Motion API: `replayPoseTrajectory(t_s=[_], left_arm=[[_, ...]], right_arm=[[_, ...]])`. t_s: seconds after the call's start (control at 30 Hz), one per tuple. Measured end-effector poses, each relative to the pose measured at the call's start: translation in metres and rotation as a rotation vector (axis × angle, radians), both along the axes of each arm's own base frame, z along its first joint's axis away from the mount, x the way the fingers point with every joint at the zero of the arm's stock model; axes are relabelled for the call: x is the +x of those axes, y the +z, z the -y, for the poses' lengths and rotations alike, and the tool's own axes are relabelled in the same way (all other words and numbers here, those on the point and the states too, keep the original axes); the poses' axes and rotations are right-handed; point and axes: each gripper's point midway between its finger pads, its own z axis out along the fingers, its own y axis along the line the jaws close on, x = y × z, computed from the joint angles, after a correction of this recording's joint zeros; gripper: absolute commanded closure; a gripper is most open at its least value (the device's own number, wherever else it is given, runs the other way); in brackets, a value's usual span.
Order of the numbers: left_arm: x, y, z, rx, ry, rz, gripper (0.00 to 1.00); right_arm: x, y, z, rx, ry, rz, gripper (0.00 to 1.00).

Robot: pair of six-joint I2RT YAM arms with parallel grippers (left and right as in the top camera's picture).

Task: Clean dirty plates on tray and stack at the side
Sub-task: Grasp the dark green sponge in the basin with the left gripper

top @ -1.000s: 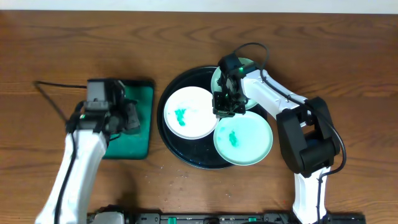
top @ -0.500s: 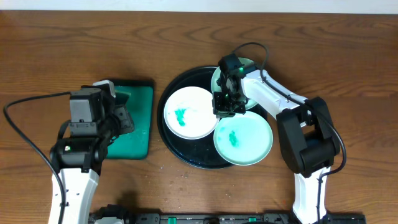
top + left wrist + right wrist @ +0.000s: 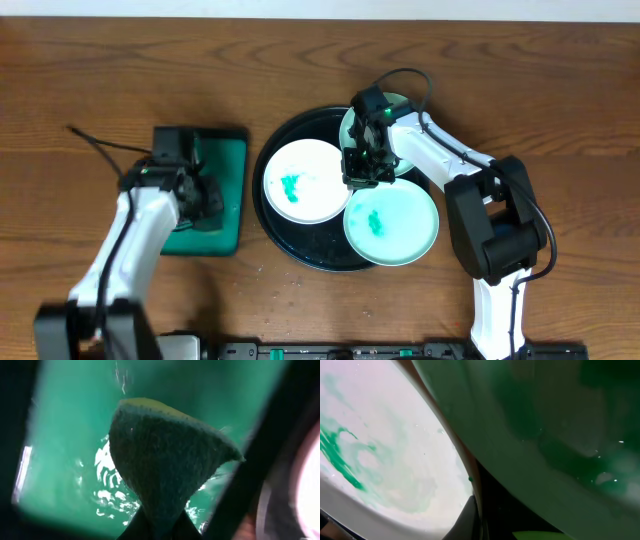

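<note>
Nearest us, at the right of the round black tray, a mint-green plate lies flat and face up with a teal smear at its middle, its near-right edge riding over the tray's rim. To the left, the left gripper hangs over a rectangular green tray whose long axis runs near to far. Its fingers pinch a dark sponge by a narrow end, so the sponge fans out away from them above the wet green floor. A little farther, the white plate sits flat in the left half of the black tray, smeared teal. Just to its right the right gripper has its jaws pressed together, low between the plates. We cannot tell whether it touches a rim. Farthest, a second mint plate shows partly behind that arm.
</note>
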Motion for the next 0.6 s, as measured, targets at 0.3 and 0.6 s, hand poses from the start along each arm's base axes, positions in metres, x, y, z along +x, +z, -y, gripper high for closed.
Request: replayPoseTrajectory(t_s=[0.3,0.6], left_arm=[[-0.017,-0.016,-0.001,0.000,0.026,-0.115,0.93],[0.000,0.078,0.000,-0.008,0.031,0.162,0.93]], right_arm=[[0.000,0.000,0.000,0.000,0.000,0.000,0.99],[0.000,0.000,0.000,0.000,0.000,0.000,0.99]])
